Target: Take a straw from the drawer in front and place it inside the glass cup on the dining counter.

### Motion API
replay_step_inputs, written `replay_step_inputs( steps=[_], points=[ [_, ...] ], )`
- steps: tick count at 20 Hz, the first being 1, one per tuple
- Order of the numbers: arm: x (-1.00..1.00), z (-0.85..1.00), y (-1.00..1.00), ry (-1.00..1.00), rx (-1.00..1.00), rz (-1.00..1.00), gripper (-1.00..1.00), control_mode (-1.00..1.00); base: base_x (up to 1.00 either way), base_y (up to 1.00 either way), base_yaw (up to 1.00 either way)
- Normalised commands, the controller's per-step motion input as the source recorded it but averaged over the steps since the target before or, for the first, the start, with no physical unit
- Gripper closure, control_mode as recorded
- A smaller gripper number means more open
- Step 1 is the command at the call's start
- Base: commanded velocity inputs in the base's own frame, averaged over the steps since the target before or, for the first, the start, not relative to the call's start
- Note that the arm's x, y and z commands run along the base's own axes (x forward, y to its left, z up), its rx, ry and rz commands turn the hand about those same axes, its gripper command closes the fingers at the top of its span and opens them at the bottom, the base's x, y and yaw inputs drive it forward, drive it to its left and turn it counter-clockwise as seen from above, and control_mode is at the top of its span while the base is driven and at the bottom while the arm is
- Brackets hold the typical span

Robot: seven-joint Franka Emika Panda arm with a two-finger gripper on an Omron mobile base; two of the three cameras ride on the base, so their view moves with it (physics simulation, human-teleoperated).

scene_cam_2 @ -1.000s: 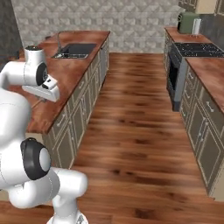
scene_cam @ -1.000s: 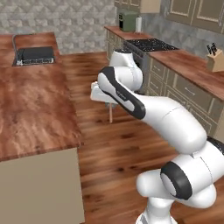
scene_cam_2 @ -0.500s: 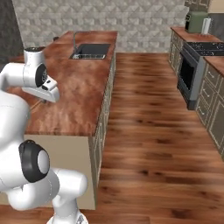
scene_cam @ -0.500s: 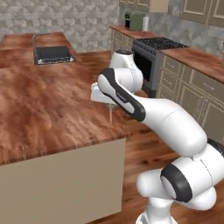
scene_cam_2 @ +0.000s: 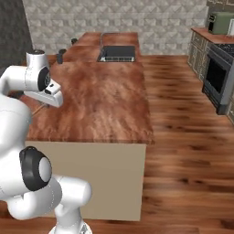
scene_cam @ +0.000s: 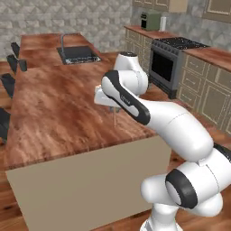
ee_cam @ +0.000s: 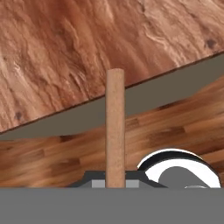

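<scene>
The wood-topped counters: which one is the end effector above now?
It is the dining counter, the long island with the inset sink. The end effector holds the straw over it; the counter with the stove runs along the right wall.

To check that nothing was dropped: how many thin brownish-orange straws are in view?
1. The thin brownish-orange straw is clamped in the dark two-finger gripper, hanging near the edge of the reddish-brown wooden dining counter. Others may be hidden.
</scene>
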Motion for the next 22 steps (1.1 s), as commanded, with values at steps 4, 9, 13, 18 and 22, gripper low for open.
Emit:
replay_step_inputs(
  steps=[4, 9, 13, 18, 22],
  points=[
    [0.00, 0.00, 0.00, 0.00, 0.00, 0.00, 1.00, 1.00, -0.16, 1.00, 0.00],
    [0.00, 0.00, 0.00, 0.00, 0.00, 0.00, 1.00, 1.00, -0.10, 1.00, 0.00],
    [0.00, 0.00, 0.00, 0.00, 0.00, 0.00, 1.00, 1.00, -0.09, 1.00, 0.00],
    [0.00, 0.00, 0.00, 0.00, 0.00, 0.00, 1.00, 1.00, -0.02, 1.00, 0.00],
    [0.00, 0.00, 0.00, 0.00, 0.00, 0.00, 1.00, 1.00, 0.12, 1.00, -0.09]
  ],
)
